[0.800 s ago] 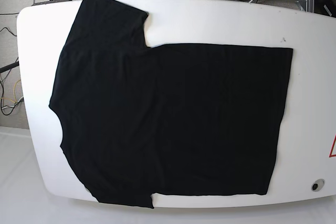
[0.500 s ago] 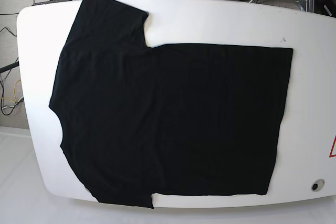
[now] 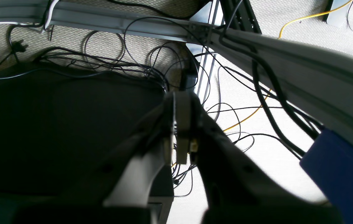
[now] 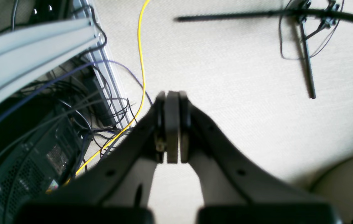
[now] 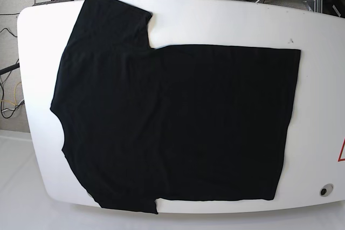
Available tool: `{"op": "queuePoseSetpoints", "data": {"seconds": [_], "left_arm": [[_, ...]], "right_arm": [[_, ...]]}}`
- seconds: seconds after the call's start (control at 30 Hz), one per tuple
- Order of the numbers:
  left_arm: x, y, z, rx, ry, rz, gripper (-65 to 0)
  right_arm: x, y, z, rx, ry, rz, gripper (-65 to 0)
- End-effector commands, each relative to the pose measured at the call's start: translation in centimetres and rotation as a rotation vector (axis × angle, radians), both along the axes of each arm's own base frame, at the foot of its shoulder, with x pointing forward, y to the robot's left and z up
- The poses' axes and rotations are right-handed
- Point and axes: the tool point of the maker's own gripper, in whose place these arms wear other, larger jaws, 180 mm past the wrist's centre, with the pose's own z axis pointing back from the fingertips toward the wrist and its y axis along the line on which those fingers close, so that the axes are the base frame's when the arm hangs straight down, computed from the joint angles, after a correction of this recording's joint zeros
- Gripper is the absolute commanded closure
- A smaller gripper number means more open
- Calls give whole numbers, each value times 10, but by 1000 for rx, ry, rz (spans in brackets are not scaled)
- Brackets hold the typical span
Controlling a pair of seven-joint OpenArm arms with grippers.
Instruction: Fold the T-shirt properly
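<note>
Cloth covers most of the white table (image 5: 318, 79): the T-shirt (image 5: 178, 122) lies spread flat, matte black, its straight hem to the right short of the rounded table edge, one sleeve reaching the far left rim, the other overhanging the near edge. Bare tabletop remains along the right side and far edge. Left gripper (image 3: 181, 124) and right gripper (image 4: 171, 124) hang over cabled floor off the table, fingers clenched together, grasping nothing

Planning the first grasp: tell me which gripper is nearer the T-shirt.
Probably right, though neither shows over the table. The right gripper, fingers shut, hangs over floor by the tripod, near the far sleeve of the T-shirt; the left gripper, shut, hangs over tangled cables.
</note>
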Motion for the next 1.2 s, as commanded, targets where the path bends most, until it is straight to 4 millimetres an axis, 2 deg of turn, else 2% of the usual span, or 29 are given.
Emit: {"op": "queuePoseSetpoints", "data": {"seconds": [0.0, 0.2, 0.27, 0.43, 0.6, 0.67, 0.87, 1.0, 1.17], "left_arm": [[-12, 7, 1, 16, 13, -8, 0], [-18, 15, 3, 28, 2, -17, 0], [-27, 32, 9, 53, -22, -27, 0], [-31, 44, 19, 70, -67, -47, 0], [-33, 54, 27, 87, -95, -64, -2], [-30, 63, 31, 99, -120, -78, -4], [-32, 74, 38, 117, -135, -92, -4], [-47, 78, 35, 124, -102, -83, -7], [-49, 81, 33, 128, -91, -78, -9]], "right_arm": [[-14, -9, 2, -20, 31, -1, 0], [-21, -17, 3, -30, 37, 2, 0], [-41, -28, 7, -49, 50, -8, 0], [-54, -41, 13, -71, 42, -3, 0], [-58, -52, 18, -94, 18, 8, 0], [-53, -55, 20, -102, -5, 25, 0], [-57, -59, 26, -110, -25, 42, 0], [-64, -55, 25, -95, -18, 42, 0], [-71, -48, 23, -70, -6, 42, 0]]}}
